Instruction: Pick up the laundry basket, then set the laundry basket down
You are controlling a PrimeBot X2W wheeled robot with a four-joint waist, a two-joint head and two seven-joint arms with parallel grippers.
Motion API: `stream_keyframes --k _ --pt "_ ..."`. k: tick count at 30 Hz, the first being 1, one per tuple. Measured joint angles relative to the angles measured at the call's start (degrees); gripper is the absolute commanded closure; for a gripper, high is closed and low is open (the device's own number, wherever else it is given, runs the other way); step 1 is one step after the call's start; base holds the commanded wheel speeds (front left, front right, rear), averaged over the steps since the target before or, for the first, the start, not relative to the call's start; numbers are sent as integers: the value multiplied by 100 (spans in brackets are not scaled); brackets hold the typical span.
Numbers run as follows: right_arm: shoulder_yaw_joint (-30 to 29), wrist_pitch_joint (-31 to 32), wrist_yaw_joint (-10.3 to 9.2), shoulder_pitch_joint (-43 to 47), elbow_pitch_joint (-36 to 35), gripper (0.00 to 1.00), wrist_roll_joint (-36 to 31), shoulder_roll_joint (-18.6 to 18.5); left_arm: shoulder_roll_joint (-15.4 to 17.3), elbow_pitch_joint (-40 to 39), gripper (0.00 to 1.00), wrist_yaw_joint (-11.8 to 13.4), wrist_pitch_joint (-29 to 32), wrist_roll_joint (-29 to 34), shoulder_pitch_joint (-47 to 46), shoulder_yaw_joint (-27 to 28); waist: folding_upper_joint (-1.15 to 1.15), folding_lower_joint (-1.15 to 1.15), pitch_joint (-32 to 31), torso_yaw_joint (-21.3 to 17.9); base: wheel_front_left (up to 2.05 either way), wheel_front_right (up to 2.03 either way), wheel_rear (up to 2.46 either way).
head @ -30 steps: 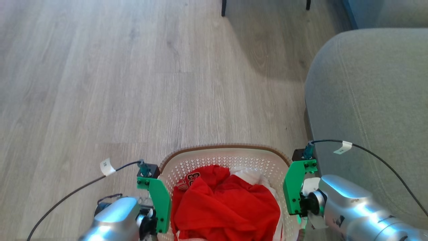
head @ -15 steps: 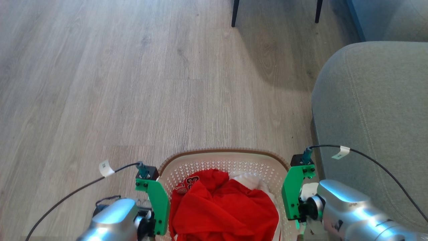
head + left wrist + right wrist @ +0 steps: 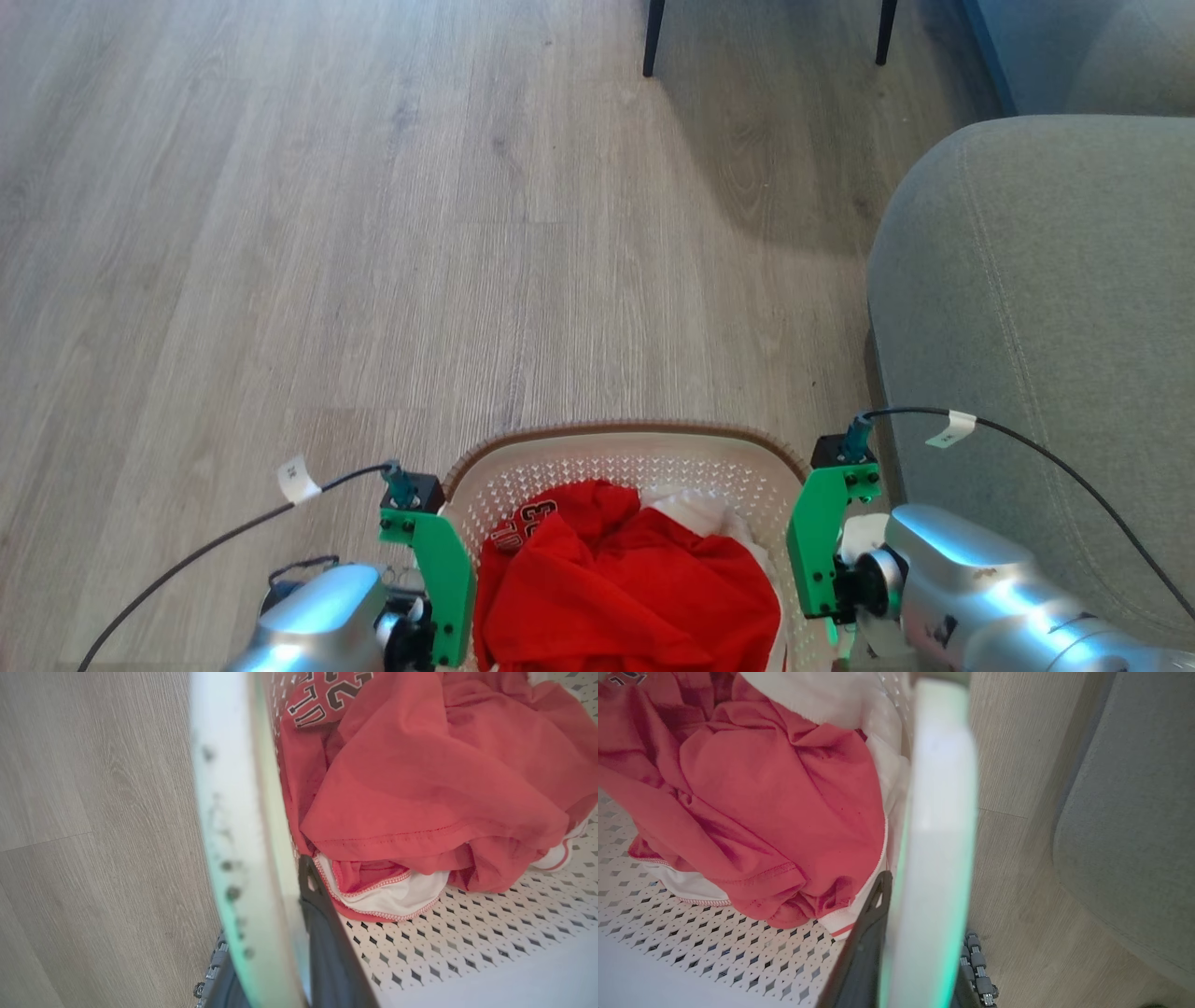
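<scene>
Two pinches hold the laundry basket point(image 3: 644, 457): left end effector point(image 3: 261, 896) on its left handle, right end effector point(image 3: 929, 905) on its right. Basket is near, left of the sofa point(image 3: 1027, 327), red clothes point(image 3: 625, 588) inside.

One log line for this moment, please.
left gripper jaws shut on laundry basket left rim | right gripper jaws shut on right rim | red jersey inside | sofa beside right arm
</scene>
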Motion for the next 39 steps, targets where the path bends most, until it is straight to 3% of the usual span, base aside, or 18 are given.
stream_keyframes --k 39 --pt "154 16 0 -1 20 100 154 2 0 3 100 0 43 -1 0 -3 0 0 -35 -67 0 0 0"
